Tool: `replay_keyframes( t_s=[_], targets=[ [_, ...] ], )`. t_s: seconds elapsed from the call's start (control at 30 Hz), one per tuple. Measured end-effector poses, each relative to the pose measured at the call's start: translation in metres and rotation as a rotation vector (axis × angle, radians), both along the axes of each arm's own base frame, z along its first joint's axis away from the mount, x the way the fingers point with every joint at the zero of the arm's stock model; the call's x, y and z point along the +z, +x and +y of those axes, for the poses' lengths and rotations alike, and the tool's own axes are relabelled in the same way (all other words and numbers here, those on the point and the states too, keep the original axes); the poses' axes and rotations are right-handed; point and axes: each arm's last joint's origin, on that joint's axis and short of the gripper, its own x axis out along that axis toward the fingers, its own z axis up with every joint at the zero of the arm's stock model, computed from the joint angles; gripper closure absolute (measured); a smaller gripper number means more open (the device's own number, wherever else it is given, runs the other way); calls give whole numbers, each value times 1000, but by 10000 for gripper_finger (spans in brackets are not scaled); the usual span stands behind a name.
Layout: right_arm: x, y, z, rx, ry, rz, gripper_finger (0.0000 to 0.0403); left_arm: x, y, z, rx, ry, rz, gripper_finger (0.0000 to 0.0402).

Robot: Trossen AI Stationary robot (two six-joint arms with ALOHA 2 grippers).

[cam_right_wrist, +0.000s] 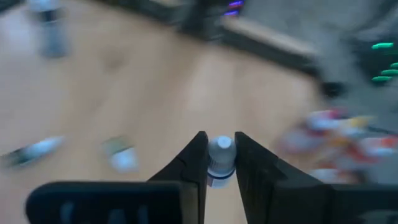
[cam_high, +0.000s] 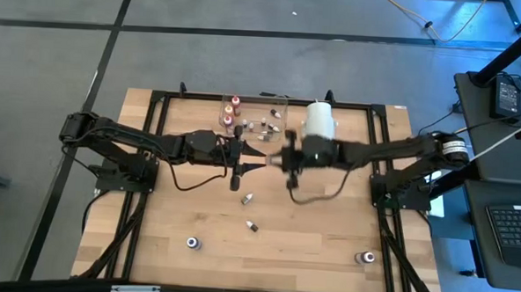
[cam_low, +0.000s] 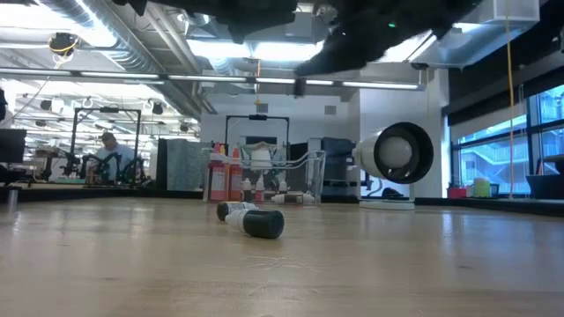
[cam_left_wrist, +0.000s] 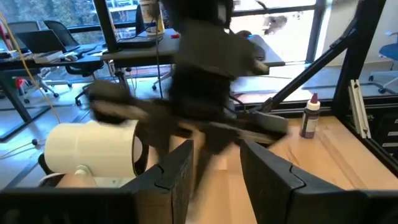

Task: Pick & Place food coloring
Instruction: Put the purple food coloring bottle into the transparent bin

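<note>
The food coloring is split between two places. A cluster of bottles point(cam_high: 248, 121), some with red and pink tops, stands in and around the clear plastic tray point(cam_high: 284, 101) at the table's far edge. Others lie loose on the wooden table point(cam_high: 179, 204): a small vial point(cam_high: 248, 198) and another point(cam_high: 252, 226) well on the near side of the tray, and two more point(cam_high: 192, 242) point(cam_high: 367, 256) close to the near edge. In the low view the nearest loose vial point(cam_low: 251, 219) lies on its side, with the tray behind it. I judge the task part done: several bottles are gathered at the tray, at least four remain to be fetched.

One more bottle point(cam_right_wrist: 220, 160) is in transit. The right gripper point(cam_high: 289, 160), just on the near side of the tray and beside the big white cylinder point(cam_high: 320, 121), has its fingers narrowed onto this pale-capped bottle, touching it on both sides and carrying it tipped well over above the table.

The left gripper point(cam_high: 239, 169) hangs near the tray too, facing the right one; its fingers point(cam_left_wrist: 180, 174) stand apart with nothing between them
</note>
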Motion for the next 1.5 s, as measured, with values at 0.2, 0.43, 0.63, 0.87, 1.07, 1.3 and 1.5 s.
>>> replay_keyframes(
  t_s=[0.2,0.43,0.63,0.87,1.07,1.3,1.5],
  targets=[
    [11,4,-57,-150,-58,-22,338,10,-8,2,62,7,-23,276],
    [-18,-5,-130,-377,3,61,335,7,-11,1,65,10,25,272],
    [-45,-10,-164,-456,113,116,335,7,-11,3,93,15,28,275],
    [-32,5,-181,-468,160,248,335,6,-11,3,93,19,34,272],
    [-21,27,-194,-487,210,320,335,5,-11,3,88,45,46,274],
    [-55,43,-203,-502,252,400,330,5,-11,3,89,41,52,275],
    [-60,43,-203,-502,258,421,324,5,-11,3,88,41,52,276]
  ],
)
